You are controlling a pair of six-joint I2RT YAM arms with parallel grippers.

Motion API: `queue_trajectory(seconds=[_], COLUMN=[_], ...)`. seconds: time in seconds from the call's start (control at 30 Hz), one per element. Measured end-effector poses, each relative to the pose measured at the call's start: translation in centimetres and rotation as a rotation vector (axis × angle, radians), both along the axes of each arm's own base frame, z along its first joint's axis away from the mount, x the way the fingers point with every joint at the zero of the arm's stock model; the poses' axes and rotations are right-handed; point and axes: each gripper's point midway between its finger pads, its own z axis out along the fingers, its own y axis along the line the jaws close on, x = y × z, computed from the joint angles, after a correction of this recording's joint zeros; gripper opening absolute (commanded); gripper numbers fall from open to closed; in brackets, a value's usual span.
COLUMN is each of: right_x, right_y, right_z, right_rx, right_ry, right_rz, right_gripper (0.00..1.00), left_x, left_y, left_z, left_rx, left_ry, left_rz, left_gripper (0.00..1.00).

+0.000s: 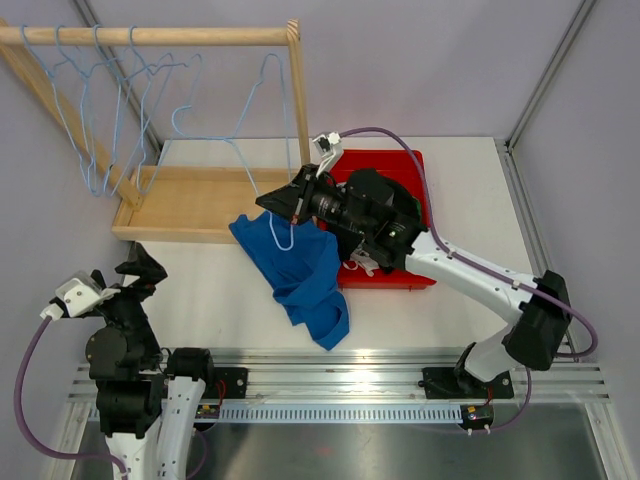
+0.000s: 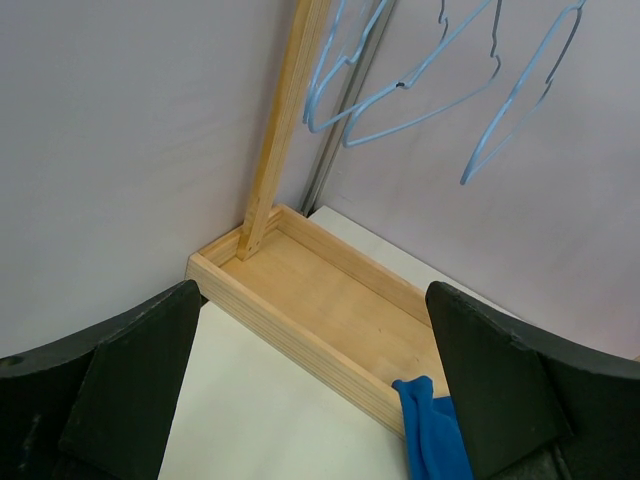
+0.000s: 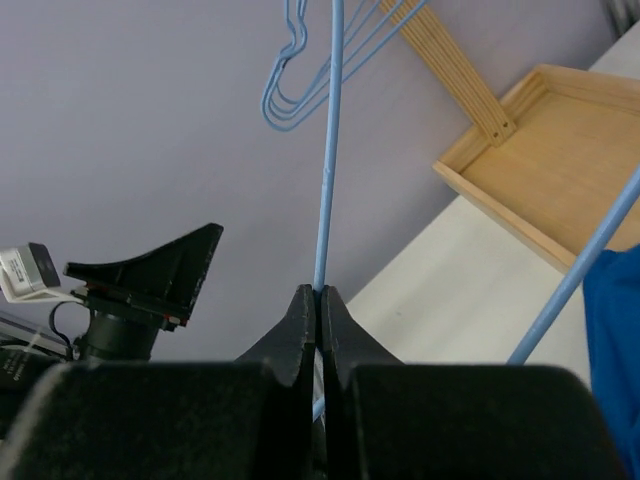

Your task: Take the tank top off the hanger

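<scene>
The blue tank top (image 1: 300,270) lies crumpled on the white table, its upper end at the edge of the wooden base under my right gripper. My right gripper (image 1: 296,207) is shut on the light-blue wire hanger (image 1: 286,120), which stands tilted up toward the rail. In the right wrist view the jaws (image 3: 320,292) pinch the hanger wire (image 3: 327,180), with the tank top (image 3: 615,340) at the right edge. A loop of wire lies over the cloth; I cannot tell if it is threaded through. My left gripper (image 1: 140,268) is open and empty (image 2: 312,300).
A wooden rack rail (image 1: 150,36) carries several empty blue hangers (image 1: 100,90) at the back left. Its wooden base tray (image 1: 190,200) sits below. A red bin (image 1: 420,170) lies under the right arm. Grey walls and metal posts close in the table.
</scene>
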Motion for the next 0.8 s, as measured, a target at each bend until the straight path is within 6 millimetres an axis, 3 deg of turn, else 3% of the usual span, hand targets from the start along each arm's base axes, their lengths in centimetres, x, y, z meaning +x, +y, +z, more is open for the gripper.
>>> queue_trajectory(seconds=[0.2, 0.37, 0.57, 0.8], right_x=[1.7, 2.3, 2.6, 4.8], right_y=[2.8, 4.7, 5.5, 6.1], right_z=[0.7, 2.5, 4.0, 5.0], right_rx=[0.11, 0.225, 0.33, 0.409], right_ry=[0.03, 0.027, 0.018, 0.02], right_rz=[0.079, 0.163, 0.231, 0.235], right_gripper=[0.0, 0.0, 0.0, 0.0], left_x=[0.0, 0.2, 0.4, 0.4], left_y=[0.0, 0.0, -0.1, -0.2], left_z=[0.0, -0.1, -0.3, -0.4], left_rx=[0.0, 0.001, 0.001, 0.001], left_ry=[0.001, 0.009, 0.018, 0.023], left_rz=[0.0, -0.002, -0.007, -0.01], left_gripper=[0.99, 0.99, 0.99, 0.99])
